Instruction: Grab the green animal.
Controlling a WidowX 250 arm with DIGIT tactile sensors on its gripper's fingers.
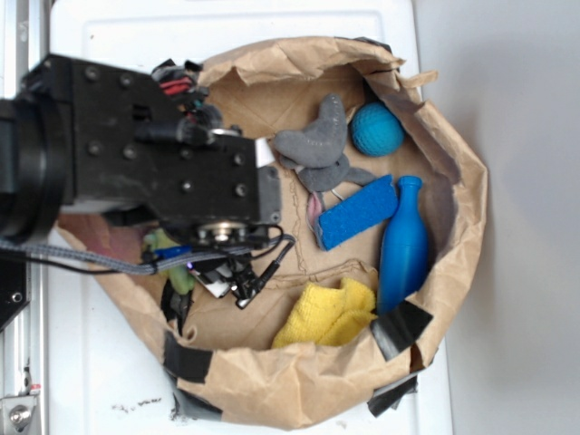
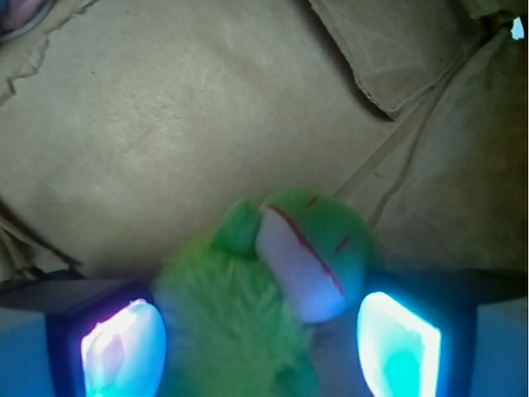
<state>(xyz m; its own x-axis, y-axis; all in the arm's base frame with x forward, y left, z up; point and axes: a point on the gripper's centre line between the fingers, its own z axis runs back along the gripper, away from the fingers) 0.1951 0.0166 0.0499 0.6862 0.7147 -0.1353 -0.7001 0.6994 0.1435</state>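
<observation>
The green animal (image 2: 248,322) is a fuzzy lime plush with a white mouth edged in red. In the wrist view it lies on brown paper between my two glowing fingertips (image 2: 124,347). My gripper (image 2: 260,347) is open around it: the left pad is at its fur, and a small gap shows between its mouth and the right pad. In the exterior view only bits of the green animal (image 1: 161,243) show under the black arm. There the gripper (image 1: 204,281) is low at the left inside of the paper bag.
The crumpled brown paper bag (image 1: 458,190) forms a raised rim all round. Inside it lie a grey plush animal (image 1: 317,145), a teal ball (image 1: 376,129), a blue sponge block (image 1: 358,211), a blue bottle (image 1: 405,245) and a yellow cloth (image 1: 328,314).
</observation>
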